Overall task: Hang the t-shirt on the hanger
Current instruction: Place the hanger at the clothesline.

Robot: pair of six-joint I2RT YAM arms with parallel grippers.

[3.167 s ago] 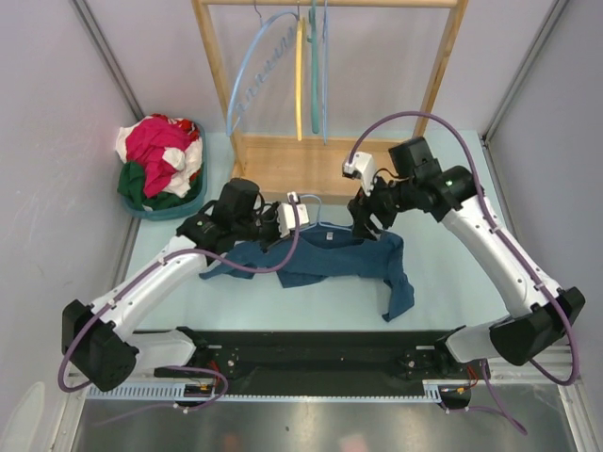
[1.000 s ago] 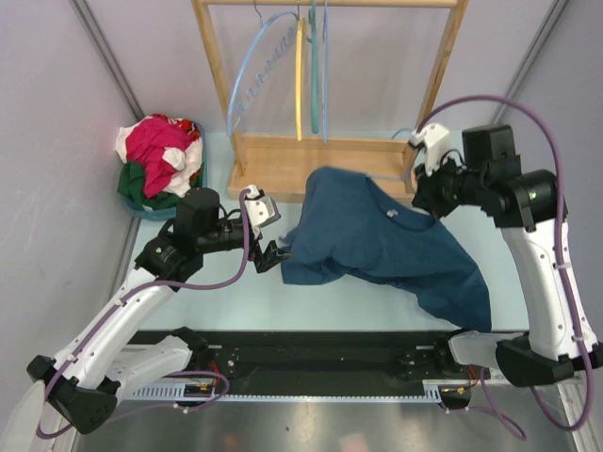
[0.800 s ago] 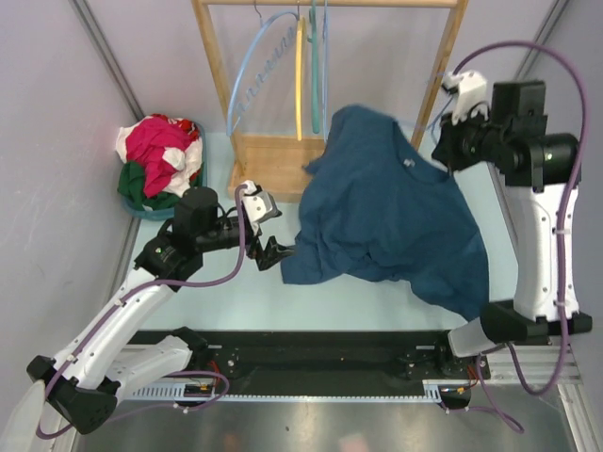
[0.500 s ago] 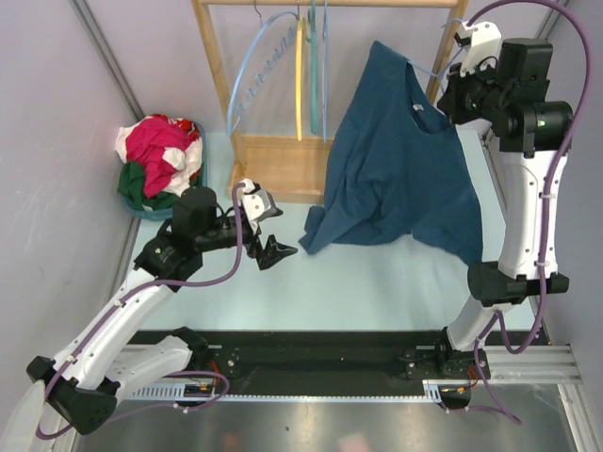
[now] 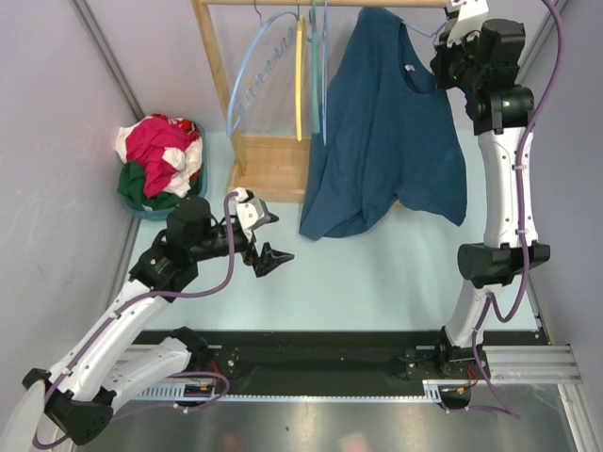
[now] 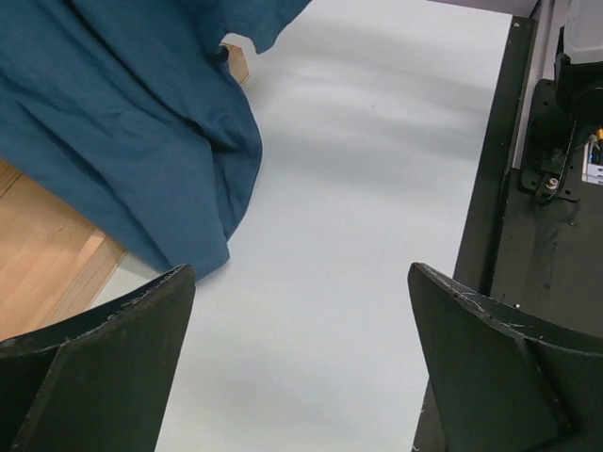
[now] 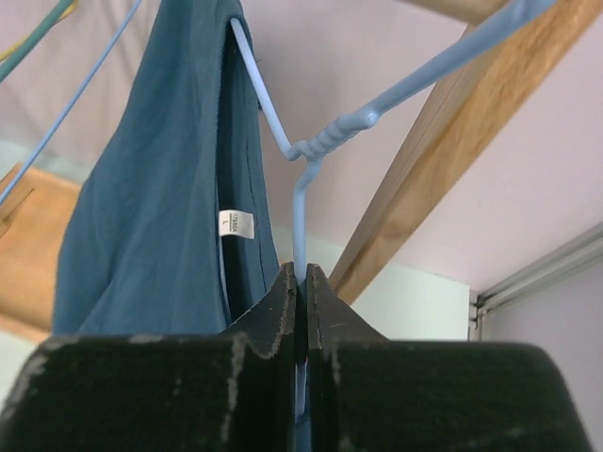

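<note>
The dark teal t-shirt (image 5: 386, 122) hangs full length from the thin pale-blue wire hanger (image 7: 298, 212), up by the wooden rack's top rail. Its white collar label (image 7: 236, 224) shows in the right wrist view. My right gripper (image 5: 450, 42) is raised high and is shut on the hanger's wire just below the twisted neck (image 7: 301, 273). My left gripper (image 5: 273, 254) is held well above the table, open, with nothing between its fingers (image 6: 300, 282). The shirt's hem (image 6: 122, 122) hangs ahead of it and to the right, not touching it.
The wooden rack (image 5: 438, 75) carries a thick light-blue ridged hanger (image 5: 250, 75), a yellow hanger (image 5: 300, 85) and a teal one (image 5: 314, 75). Its base (image 5: 268, 165) lies partly behind the shirt. A teal basket (image 5: 193, 198) of pink, white and green clothes stands at the left.
My right arm has swung the hanger and shirt up off the table to the rack's top rail. The hem has drawn away from my left gripper, which opened and drew slightly back.
</note>
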